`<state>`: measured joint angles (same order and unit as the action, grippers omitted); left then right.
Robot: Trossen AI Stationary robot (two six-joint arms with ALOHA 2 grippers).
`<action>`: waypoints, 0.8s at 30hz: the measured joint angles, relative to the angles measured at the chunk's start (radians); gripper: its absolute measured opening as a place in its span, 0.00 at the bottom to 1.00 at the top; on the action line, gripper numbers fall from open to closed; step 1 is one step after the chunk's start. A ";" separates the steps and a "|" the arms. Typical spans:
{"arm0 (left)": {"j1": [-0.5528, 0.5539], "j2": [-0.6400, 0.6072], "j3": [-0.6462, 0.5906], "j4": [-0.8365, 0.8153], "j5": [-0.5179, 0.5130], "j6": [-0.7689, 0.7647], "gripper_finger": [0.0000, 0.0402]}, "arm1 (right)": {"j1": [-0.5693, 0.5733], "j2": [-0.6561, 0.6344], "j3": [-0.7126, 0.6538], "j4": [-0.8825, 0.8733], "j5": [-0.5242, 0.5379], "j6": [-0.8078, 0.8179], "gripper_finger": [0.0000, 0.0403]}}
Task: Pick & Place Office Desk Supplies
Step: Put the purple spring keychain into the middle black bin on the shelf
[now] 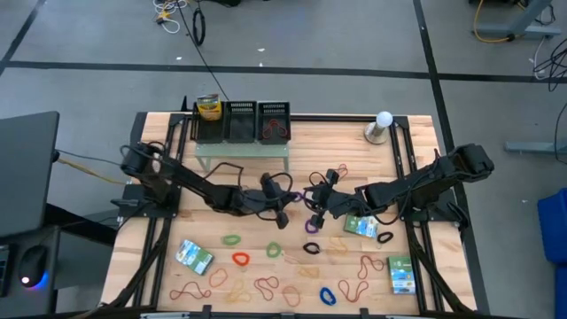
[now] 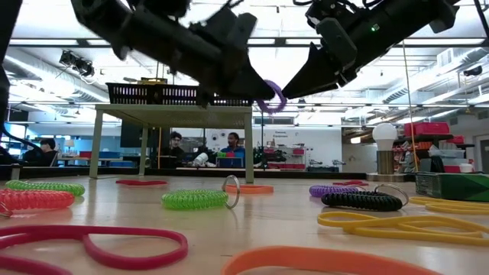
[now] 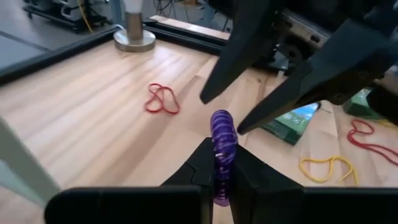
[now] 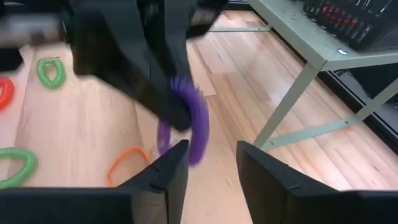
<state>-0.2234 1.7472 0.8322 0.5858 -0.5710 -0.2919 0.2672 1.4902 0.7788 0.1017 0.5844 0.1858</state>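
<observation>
- Clamping a purple coil band [image 3: 222, 140] above the table [image 1: 416, 142]: left gripper [image 3: 222, 177], fingers closed on it.
- Right gripper [image 4: 211, 163]: fingers parted, holding nothing, just beside the band.

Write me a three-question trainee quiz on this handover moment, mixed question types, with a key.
1. True or false: the left claw is shut on the purple coil band.
2. Multiple choice: the right claw is A) open, close beside the band; B) shut on a green packet; C) parked at the table edge.
3. Short answer: what stands in the far corner of the table, on the right arm's side?

Key:
1. True; its fingers pinch the band above the table.
2. A.
3. A white bulb-like object on a round base.
</observation>
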 joint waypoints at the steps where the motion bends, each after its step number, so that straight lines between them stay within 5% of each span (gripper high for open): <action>1: -0.001 -0.027 0.000 -0.042 -0.008 0.006 0.06 | 0.000 -0.002 0.000 0.000 0.001 0.000 0.36; 7: -0.001 -0.157 0.000 -0.233 -0.057 -0.003 0.06 | 0.001 -0.033 0.001 0.019 -0.001 -0.011 0.30; 18: 0.015 -0.436 0.000 -0.470 -0.188 0.008 0.06 | 0.047 -0.099 0.000 0.007 -0.005 -0.049 0.03; 24: 0.111 -0.621 0.002 -0.561 -0.254 0.038 0.06 | 0.043 -0.099 0.000 0.009 -0.005 -0.063 0.04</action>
<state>-0.1125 1.1266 0.8341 0.0253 -0.8247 -0.2541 0.3103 1.3911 0.7792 0.1105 0.5797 0.1223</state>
